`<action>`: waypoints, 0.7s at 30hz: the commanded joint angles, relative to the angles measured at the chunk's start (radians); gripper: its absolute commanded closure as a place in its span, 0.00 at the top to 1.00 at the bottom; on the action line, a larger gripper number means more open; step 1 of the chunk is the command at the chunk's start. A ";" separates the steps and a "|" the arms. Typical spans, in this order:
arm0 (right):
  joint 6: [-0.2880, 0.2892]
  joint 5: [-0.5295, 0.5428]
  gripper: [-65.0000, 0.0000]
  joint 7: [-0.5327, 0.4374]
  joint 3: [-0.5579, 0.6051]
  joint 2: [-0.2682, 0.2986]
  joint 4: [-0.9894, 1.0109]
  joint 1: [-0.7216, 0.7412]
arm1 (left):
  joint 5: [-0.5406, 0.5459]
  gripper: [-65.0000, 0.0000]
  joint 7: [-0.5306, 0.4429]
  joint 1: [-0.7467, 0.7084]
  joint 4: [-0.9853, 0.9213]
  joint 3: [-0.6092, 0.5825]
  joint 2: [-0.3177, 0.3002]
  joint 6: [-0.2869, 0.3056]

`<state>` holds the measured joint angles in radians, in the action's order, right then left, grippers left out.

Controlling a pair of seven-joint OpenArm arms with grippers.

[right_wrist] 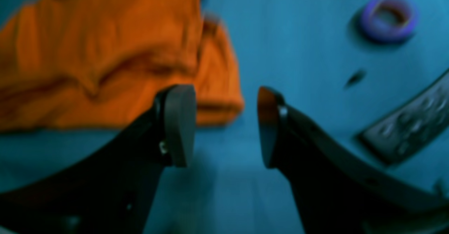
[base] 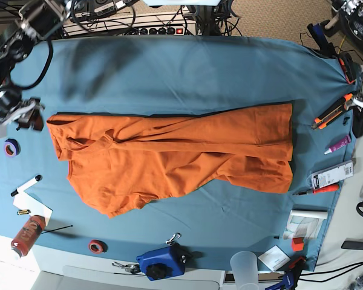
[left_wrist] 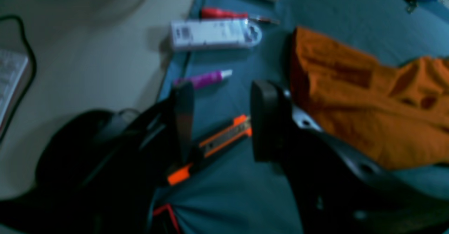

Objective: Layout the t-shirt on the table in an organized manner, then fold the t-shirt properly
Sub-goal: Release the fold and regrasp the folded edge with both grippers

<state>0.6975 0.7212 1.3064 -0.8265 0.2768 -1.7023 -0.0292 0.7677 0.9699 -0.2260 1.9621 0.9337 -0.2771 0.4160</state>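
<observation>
Black fingers of the left gripper (left_wrist: pixel 221 121) fill the front of its wrist view, standing apart with nothing between them but teal cloth. Just beyond the gap an orange and black box cutter (left_wrist: pixel 214 142) lies on the table (left_wrist: pixel 231 192). Farther out past the fingertips sit a purple tube (left_wrist: pixel 207 79), a white packaged item (left_wrist: pixel 215 34) and a red-handled tool (left_wrist: pixel 224 13). Off to the side of that gripper, near its one finger but not touching it, is the rumpled end of the t-shirt (left_wrist: pixel 368 97).

Over at the right gripper (right_wrist: pixel 226 125) the jaws are likewise spread wide and hold nothing; bare table shows through the gap. One sleeve or corner of the orange shirt lies just beyond and to the side of its fingertip (right_wrist: pixel 179 121), whether touching I cannot tell. A purple tape roll (right_wrist: pixel 387 16) sits well beyond the other finger.

From above, the shirt is spread lengthwise across the middle of the table, still creased and folded over along its lower edge, lying between the two grippers. A marker (base: pixel 25 185), a red tape roll (base: pixel 97 246) and a blue device (base: pixel 160 263) dot the margin.
</observation>
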 commanded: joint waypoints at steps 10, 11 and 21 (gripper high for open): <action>-0.023 -0.052 0.45 -0.196 -0.005 0.017 0.238 0.038 | 0.019 0.42 -0.026 -0.001 0.016 0.003 -0.019 0.030; -0.004 -0.027 0.45 -0.193 -0.005 0.017 0.270 0.050 | 0.020 0.42 -0.027 -0.001 0.016 0.003 -0.019 0.030; 0.001 0.038 0.45 -0.160 0.005 0.017 0.403 0.129 | 0.023 0.42 -0.026 -0.002 0.016 0.003 0.007 0.030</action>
<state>0.6930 0.7341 1.1595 -0.8211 0.2714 -1.2854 0.0830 0.7719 0.9672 -0.2321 1.9621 0.9318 -0.2600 0.4423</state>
